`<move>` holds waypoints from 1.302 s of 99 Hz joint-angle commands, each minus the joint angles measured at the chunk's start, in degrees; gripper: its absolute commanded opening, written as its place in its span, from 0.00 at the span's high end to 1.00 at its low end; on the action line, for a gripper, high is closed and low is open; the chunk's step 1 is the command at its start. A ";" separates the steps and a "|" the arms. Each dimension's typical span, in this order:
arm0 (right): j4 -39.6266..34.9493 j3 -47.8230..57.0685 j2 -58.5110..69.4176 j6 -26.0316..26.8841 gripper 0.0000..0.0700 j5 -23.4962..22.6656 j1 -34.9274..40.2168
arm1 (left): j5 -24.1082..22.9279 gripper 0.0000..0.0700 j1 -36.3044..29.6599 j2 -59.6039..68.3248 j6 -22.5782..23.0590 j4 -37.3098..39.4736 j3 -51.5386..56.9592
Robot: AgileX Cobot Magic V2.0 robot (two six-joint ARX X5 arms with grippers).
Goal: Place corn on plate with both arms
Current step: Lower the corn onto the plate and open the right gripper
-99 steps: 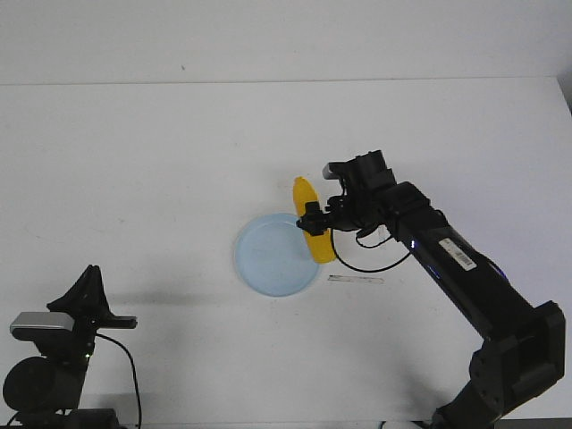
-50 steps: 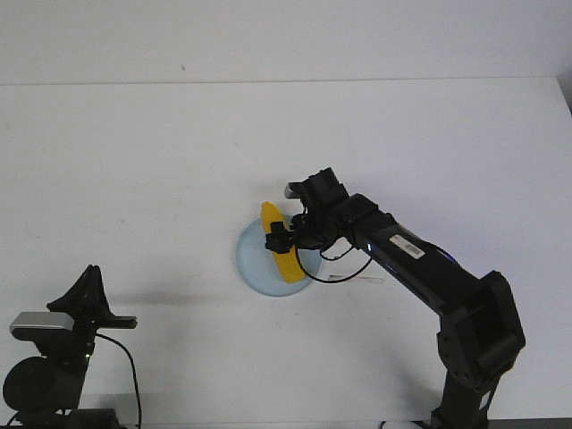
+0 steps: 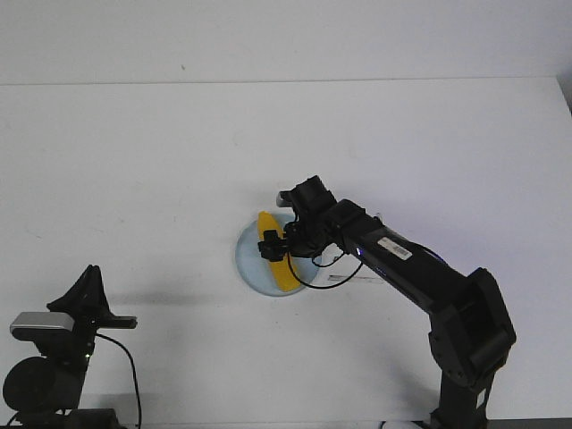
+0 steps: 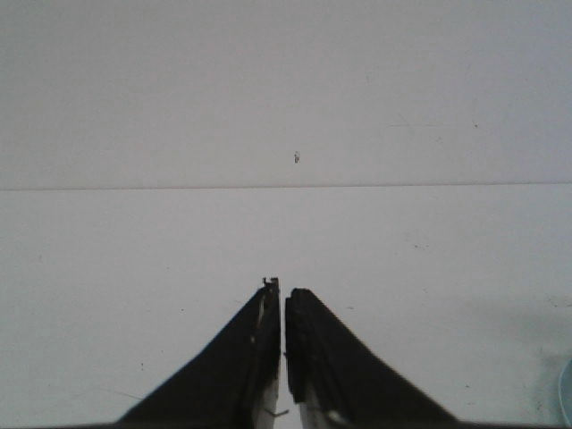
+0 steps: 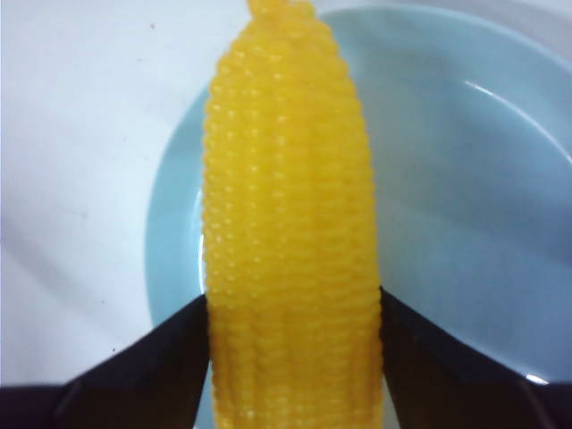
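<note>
Yellow corn clamped in right hand over plate — left hand together

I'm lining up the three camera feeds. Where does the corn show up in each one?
Front view: the corn lies over the plate near table centre, held in the right hand.
Left wrist view: no corn; only the shut left hand over bare table.
Right wrist view: the corn fills the middle, between the hand's fingers.
Shared landmark: the plate.

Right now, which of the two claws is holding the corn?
The right claw grips the corn over the plate; the left claw is shut on nothing.
</note>
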 commanded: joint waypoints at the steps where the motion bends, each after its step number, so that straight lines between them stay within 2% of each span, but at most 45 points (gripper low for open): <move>1: 0.28 0.79 1.57 0.42 0.42 0.13 0.55 | -0.26 1.00 0.04 -0.13 0.74 0.74 0.55; 5: 0.20 0.79 1.57 0.31 0.38 0.15 0.55 | -0.26 1.00 0.04 -0.13 0.74 0.74 0.55; 32: -0.48 0.79 1.57 0.00 0.37 3.85 0.55 | -0.26 1.00 0.04 -0.13 0.74 0.74 0.55; 60: 3.93 0.96 -1.84 -2.16 0.34 4.96 0.57 | -0.26 1.00 0.04 -0.13 0.74 0.74 0.55; 89: 2.14 0.94 -7.50 -7.89 0.35 17.07 0.63 | -0.26 1.00 0.04 -0.13 0.74 0.74 0.55; 96: 0.76 0.92 -8.72 -10.67 0.42 20.68 0.85 | -0.26 1.00 0.04 -0.13 0.74 0.74 0.55; 105: -1.55 0.85 -10.16 -14.12 0.66 25.62 1.40 | -0.26 1.00 0.04 -0.13 0.74 0.74 0.55; 111: -3.04 0.72 -11.13 -14.84 0.78 28.46 1.40 | -0.26 1.00 0.04 -0.13 0.74 0.74 0.55; 129: -3.50 -1.33 -14.29 -15.04 0.92 35.06 1.33 | -0.26 1.00 0.04 -0.13 0.74 0.74 0.55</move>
